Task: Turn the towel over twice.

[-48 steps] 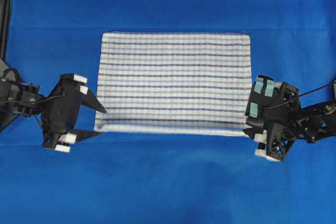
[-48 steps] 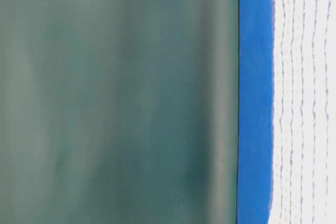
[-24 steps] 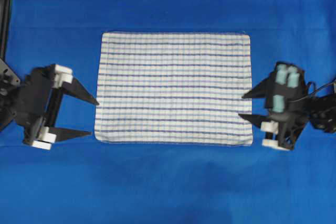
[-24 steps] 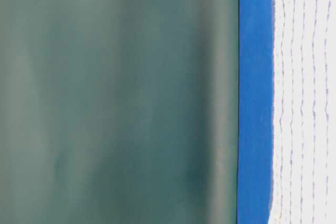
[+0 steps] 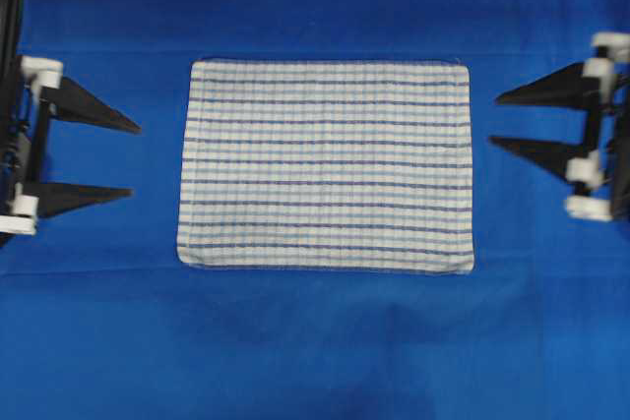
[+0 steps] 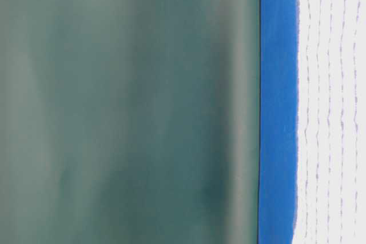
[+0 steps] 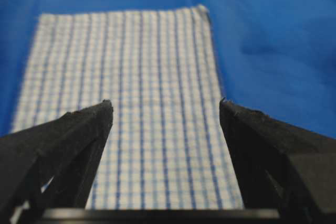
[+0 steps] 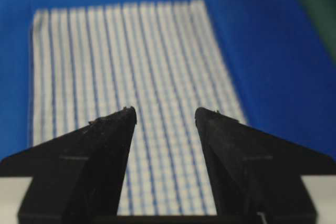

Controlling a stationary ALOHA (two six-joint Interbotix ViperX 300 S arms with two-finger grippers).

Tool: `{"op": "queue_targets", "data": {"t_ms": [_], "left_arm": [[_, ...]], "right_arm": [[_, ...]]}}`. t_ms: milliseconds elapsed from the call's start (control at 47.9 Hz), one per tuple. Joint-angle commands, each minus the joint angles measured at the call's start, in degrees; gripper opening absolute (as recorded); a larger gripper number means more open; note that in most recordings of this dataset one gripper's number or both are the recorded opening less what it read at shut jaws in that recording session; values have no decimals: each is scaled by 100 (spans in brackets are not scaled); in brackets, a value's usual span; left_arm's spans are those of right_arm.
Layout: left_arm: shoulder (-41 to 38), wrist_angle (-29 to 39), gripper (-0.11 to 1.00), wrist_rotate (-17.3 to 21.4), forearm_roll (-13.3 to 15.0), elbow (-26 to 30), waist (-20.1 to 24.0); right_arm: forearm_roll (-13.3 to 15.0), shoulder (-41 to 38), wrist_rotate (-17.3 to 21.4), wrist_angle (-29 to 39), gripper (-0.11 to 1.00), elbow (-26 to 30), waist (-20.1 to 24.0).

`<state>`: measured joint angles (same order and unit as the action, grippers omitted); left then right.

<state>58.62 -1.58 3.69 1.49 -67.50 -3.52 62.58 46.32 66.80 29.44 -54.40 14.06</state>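
Observation:
The towel [image 5: 325, 164], white with thin blue stripes, lies flat and spread out on the blue sheet [image 5: 315, 341] in the middle of the overhead view. My left gripper [image 5: 134, 160] hangs open at the left edge, well clear of the towel's left hem, nothing between its fingers. My right gripper [image 5: 494, 121] is open too, a short gap off the towel's right hem. In the left wrist view the towel [image 7: 147, 66] stretches away beyond the open left gripper [image 7: 165, 102]. The right wrist view shows the towel [image 8: 131, 51] past the empty, open right gripper [image 8: 165, 109].
The blue sheet [image 6: 277, 112] covers the whole table, with wide bare margins on every side of the towel [image 6: 331, 112]. A dark green backdrop [image 6: 126, 107] stands behind the table. A black frame post [image 5: 10, 7] runs along the overhead view's left edge.
Both grippers have drawn back outward from the towel's near corners to the sides of the overhead view, staying open. The towel's near edge has dropped flat.

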Motion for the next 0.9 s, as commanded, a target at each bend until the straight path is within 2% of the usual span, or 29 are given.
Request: {"op": "queue_targets", "data": {"t_ms": [0, 209, 564, 877], "left_arm": [[237, 114, 77, 0, 0, 0, 97], [527, 149, 77, 0, 0, -149, 141], [650, 229, 76, 9, 9, -132, 299], [1406, 1239, 76, 0, 0, -79, 492]], "right_arm": [[114, 325, 9, -18, 56, -53, -18], [114, 615, 97, -26, 56, -334, -18], [132, 562, 105, 0, 56, -334, -105], [132, 1415, -132, 729, 55, -519, -149]]}}
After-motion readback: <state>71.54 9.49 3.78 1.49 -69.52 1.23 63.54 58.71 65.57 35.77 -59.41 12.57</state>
